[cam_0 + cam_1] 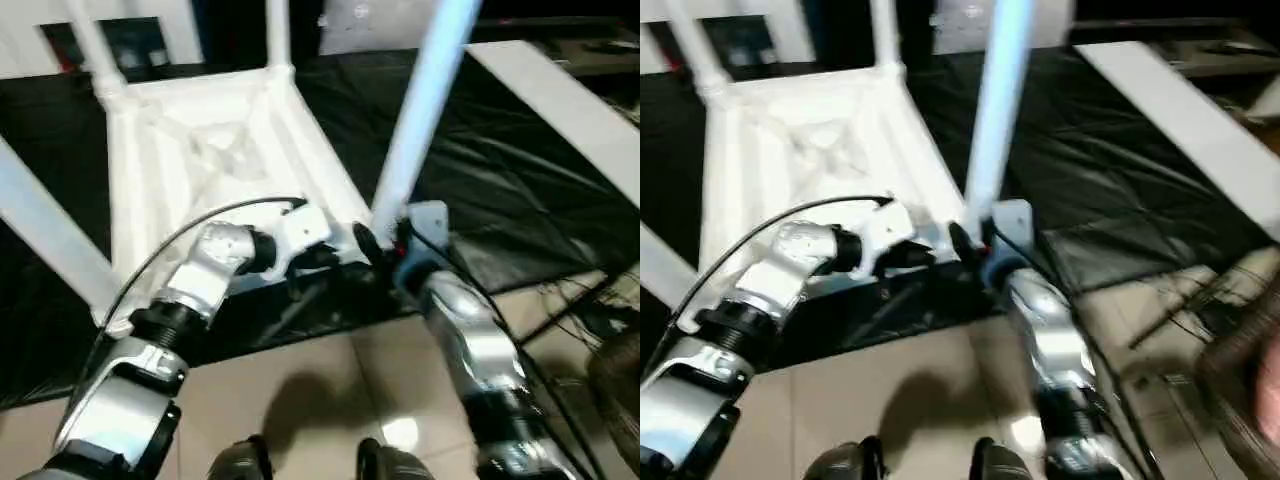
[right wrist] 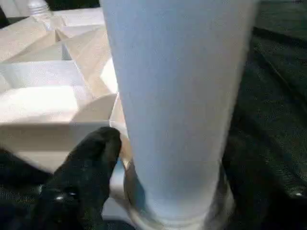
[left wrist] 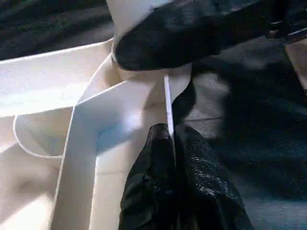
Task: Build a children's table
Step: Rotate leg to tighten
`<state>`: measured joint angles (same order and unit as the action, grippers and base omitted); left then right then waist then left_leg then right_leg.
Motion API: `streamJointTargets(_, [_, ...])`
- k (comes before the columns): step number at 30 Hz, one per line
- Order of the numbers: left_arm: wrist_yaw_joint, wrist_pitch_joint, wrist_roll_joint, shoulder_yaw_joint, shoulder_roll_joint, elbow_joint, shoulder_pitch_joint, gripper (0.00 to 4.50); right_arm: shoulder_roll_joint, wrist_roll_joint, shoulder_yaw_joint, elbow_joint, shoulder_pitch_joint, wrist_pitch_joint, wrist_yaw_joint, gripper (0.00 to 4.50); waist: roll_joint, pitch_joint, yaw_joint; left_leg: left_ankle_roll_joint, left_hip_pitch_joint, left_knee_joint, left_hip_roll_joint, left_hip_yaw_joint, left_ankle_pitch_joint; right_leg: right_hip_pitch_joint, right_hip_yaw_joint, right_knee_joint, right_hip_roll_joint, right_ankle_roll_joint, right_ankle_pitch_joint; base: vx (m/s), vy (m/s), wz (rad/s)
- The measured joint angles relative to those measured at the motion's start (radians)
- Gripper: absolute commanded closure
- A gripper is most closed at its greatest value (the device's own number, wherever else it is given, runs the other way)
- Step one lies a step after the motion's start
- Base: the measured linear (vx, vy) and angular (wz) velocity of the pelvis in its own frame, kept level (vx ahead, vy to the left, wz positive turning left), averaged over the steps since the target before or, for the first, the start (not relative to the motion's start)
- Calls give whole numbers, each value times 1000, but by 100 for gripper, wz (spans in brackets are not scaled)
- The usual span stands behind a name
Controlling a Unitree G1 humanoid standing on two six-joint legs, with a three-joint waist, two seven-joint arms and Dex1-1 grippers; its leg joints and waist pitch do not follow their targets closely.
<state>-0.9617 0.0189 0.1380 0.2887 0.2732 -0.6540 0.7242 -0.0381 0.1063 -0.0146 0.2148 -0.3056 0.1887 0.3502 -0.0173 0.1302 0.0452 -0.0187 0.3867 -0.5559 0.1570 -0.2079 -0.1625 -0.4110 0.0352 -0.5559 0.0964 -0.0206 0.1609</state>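
On black mat, children's table [image 1: 215, 160] upside down, legs pointing up.

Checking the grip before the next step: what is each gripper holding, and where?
Left gripper pinches the white plastic tabletop's raised rim near a corner socket. Right gripper stands around the leg's base; hold unclear.

A crinkled black plastic sheet [image 1: 520, 190] is spread over a work table, and beige glossy floor tiles [image 1: 330, 385] are seen at its near edge. A long flat white board [image 1: 560, 100] is laid across the sheet on the right. Thin black cables [image 1: 590, 300] are strewn over the tiles beside a dark round object [image 1: 618, 385] too blurred to identify.
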Motion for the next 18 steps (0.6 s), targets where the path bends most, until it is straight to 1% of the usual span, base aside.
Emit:
streamJointTargets(1, [4,5,0,-2,5,0,0,450,-9,8,-6,-12,10,-2,12,63,0,0,0,0,0,-2,0,0,0,-2,-1,-5,0,1,-4,61,-32,1])
streamJointTargets(2, [5,9,-1,-8,8,0,0,407,-21,33,-20,-46,32,0,44,56,0,0,2,0,1,-4,1,0,0,-3,-1,-7,1,10,-9,64,-38,1])
streamJointTargets(3, [0,12,-8,-14,14,8,-6,396,-49,80,-28,-110,79,9,105,53,0,-1,4,0,1,-4,4,0,0,-4,1,-10,0,15,-11,64,-38,1])
streamJointTargets(4, [-1,27,-31,-38,17,11,-18,396,-67,104,-34,-145,104,19,142,44,-1,-1,6,0,1,-5,6,-1,0,-5,1,-14,-1,18,-8,71,-45,0])
streamJointTargets(5, [-6,28,-51,-54,20,21,-28,387,-91,135,-41,-178,127,40,182,20,-4,-1,6,0,4,-7,8,-1,0,-9,3,-17,-2,23,-5,72,-51,-1])
streamJointTargets(6, [-14,27,-76,-69,20,49,-47,369,-139,173,-39,-222,159,64,241,14,-6,-2,7,0,7,-7,11,-1,0,-13,4,-20,-4,24,-2,72,-51,-1])
streamJointTargets(7, [-16,25,-91,-78,20,58,-57,369,-162,189,-40,-239,171,75,271,14,-6,-2,6,2,9,-9,13,-1,0,-16,5,-23,-6,21,0,63,-50,-2])
streamJointTargets(8, [-16,24,-101,-82,20,62,-60,354,-171,203,-41,-252,178,79,291,8,-6,-2,5,2,11,-9,15,-1,-1,-20,6,-25,-7,20,1,0,0,0])
streamJointTargets(9, [-14,12,-114,-93,16,77,-64,347,-178,220,-41,-264,178,84,314,1,-7,-3,2,2,17,-11,17,-1,0,-28,6,-31,-9,18,2,0,0,0])
streamJointTargets(10, [-12,-4,-134,-107,7,103,-74,341,-188,238,-34,-282,185,90,338,0,-7,-3,2,2,19,-12,17,-1,0,-33,6,-38,-9,14,5,0,0,0])
streamJointTargets(12, [8,-61,-182,-138,-12,200,-111,319,-202,290,-33,-319,185,117,383,0,-7,-3,1,2,18,-13,18,-1,0,-33,7,-42,-9,12,6,0,0,0])
streamJointTargets(13, [16,-81,-191,-146,-13,231,-124,310,-205,304,-34,-332,180,126,393,0,-7,-3,1,2,17,-15,19,-1,0,-32,7,-42,-11,12,6,0,0,0])
streamJointTargets(14, [33,-107,-204,-162,-17,267,-144,310,-206,319,-36,-339,169,137,401,0,-7,-3,-1,1,16,-16,20,0,0,-30,6,-42,-11,12,6,0,0,0])
streamJointTargets(15, [61,-144,-216,-178,-23,322,-177,303,-207,332,-36,-343,151,152,405,0,-7,-3,-5,0,14,-17,21,0,-1,-28,6,-42,-12,12,6,0,0,0])
streamJointTargets(16, [91,-178,-228,-195,-32,387,-219,286,-210,340,-35,-347,138,164,411,0,-6,-3,-8,-4,13,-19,21,0,-3,-27,6,-42,-12,11,6,0,0,0])
streamJointTargets(18, [135,-242,-258,-210,-47,489,-309,270,-211,359,-38,-351,106,174,414,0,-6,-3,-9,-6,13,-21,21,1,-3,-24,6,-41,-11,11,6,0,0,0])
